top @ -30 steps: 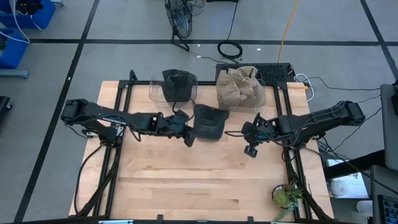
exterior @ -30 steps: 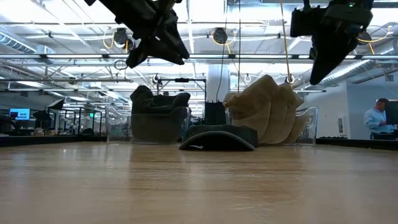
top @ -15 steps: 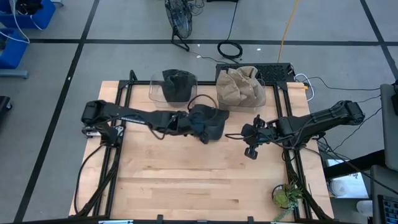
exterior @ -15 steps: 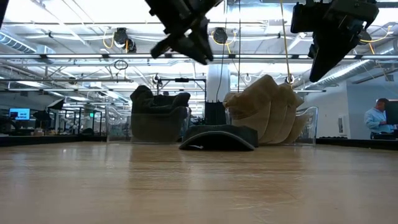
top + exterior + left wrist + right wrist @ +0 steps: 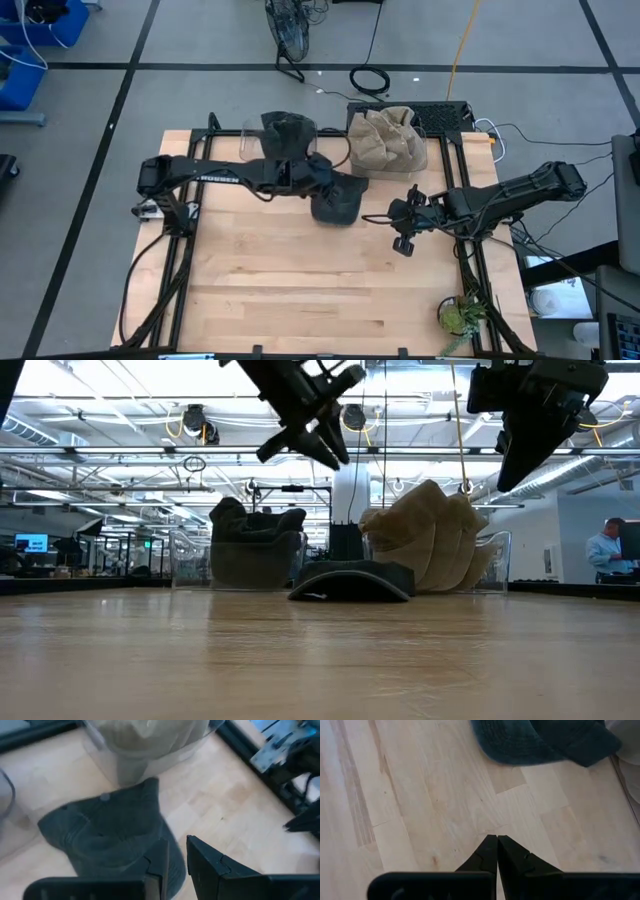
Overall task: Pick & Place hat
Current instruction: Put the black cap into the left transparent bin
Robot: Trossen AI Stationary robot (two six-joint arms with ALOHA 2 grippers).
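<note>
Left gripper [image 5: 322,176] has swung from beside the dark hat [image 5: 337,197] to above its back edge.
The hat lies flat on the table [image 5: 300,290], just below and ahead of the left gripper, whose fingers [image 5: 205,862] stand slightly parted, empty. Right gripper [image 5: 404,232] hovers beside the hat, fingers pressed together.
</note>
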